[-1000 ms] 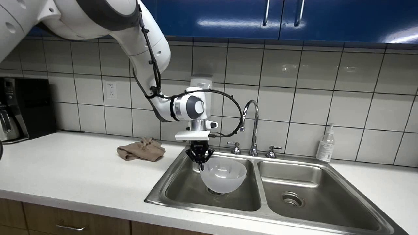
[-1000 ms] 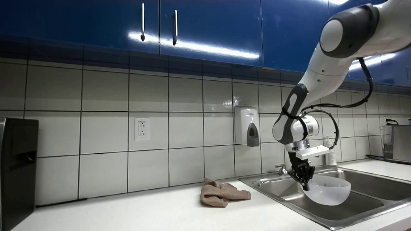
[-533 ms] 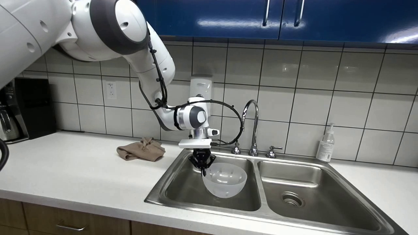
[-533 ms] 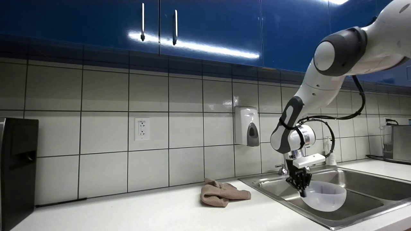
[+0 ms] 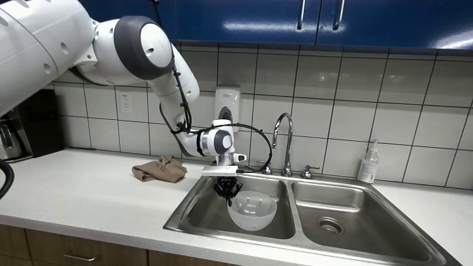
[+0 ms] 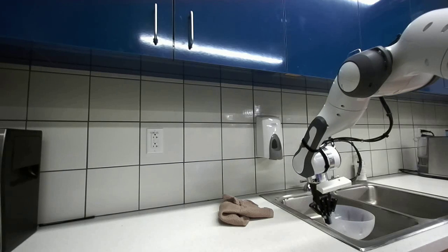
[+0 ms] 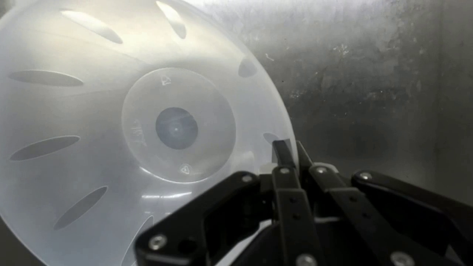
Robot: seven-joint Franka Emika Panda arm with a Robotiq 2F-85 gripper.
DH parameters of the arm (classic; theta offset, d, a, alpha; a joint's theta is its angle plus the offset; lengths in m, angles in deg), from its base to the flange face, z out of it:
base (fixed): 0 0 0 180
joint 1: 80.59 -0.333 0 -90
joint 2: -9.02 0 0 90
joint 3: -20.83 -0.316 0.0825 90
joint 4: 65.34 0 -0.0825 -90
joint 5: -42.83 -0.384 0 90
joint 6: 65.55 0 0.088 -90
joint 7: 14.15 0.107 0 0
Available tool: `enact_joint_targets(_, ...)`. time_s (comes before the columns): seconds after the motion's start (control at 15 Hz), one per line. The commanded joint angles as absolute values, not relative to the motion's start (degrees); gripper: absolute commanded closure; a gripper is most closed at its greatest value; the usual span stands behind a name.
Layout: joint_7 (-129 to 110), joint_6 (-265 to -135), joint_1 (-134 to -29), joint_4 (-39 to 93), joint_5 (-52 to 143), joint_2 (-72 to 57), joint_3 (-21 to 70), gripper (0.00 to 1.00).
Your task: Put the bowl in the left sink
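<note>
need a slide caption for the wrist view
The end effector grips a translucent bowl by its rim, seen against the metal sink.

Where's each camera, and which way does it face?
In an exterior view: before the white counter, facing the steel double sink; white-grey arm, black claw show.
In an exterior view: apparently before the counter, facing pale square wall tiles; arm, claw show.
Wrist view: wrist-mounted, looking down into the round translucent bowl; claw shows.
In both exterior views: sink, bowl.

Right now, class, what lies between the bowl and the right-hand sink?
Beside the bowl, a strip of the left sink, then the metal divider; both exterior views show this stretch.
</note>
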State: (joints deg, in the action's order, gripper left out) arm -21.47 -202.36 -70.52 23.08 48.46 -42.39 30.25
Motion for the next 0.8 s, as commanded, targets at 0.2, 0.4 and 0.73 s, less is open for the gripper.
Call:
enact_joint_targets(0.2,-20.8,-202.1,-69.5,20.9,48.3,-43.4,29.5,0.48)
enact_joint_targets(0.4,-19.9,-201.5,-70.0,21.2,48.8,-42.5,30.4,0.26)
enact_joint_targets(0.73,-19.1,-198.5,-69.1,23.9,48.4,-38.5,31.5,0.0)
